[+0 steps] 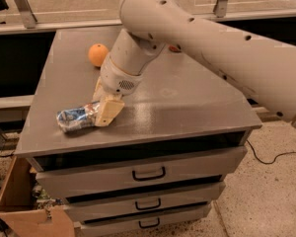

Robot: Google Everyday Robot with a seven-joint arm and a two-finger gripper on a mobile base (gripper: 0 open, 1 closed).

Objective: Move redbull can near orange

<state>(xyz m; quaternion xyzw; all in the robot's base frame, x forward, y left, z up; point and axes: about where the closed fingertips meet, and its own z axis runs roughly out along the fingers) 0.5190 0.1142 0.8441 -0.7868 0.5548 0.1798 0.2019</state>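
The redbull can point(75, 119), silver and blue with a crumpled skin, lies on its side near the front left of the grey cabinet top point(187, 98). The orange point(98, 55) sits further back on the left, well apart from the can. My gripper point(101, 103) is closing and points down at the can's right end. One tan finger point(108, 113) stands in front of that end and the other shows just behind it. The can rests on the surface.
The cabinet has three drawers with handles point(148, 174) below the top. A small reddish object point(173, 48) peeks out behind my arm at the back. A cardboard box point(24, 216) stands on the floor at the lower left. A cable point(271, 159) lies on the floor at the right.
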